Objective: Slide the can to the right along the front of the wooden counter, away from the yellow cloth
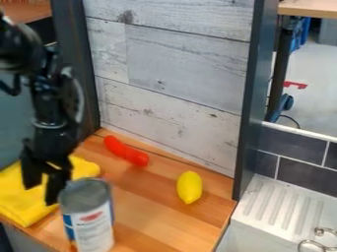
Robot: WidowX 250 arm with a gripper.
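The black gripper (41, 194) hangs at the left over a folded yellow cloth (19, 199), its two fingers apart and yellow cloth visible between them. Right beside it stands an upright can (91, 216) with a grey top and a white and blue label, close to the right finger; whether they touch I cannot tell. Behind the can, near the back panel, lies a long red object (125, 150). A yellow lemon-shaped object (189, 187) rests on the wooden counter (151, 216) toward the right.
A whitewashed wood panel (178, 74) rises behind the counter, with a dark upright post (252, 98) at its right end. Beyond that post are a white ribbed drainboard (283, 204), metal rings (319, 241) at the lower right corner, and dark wall tiles (299, 175).
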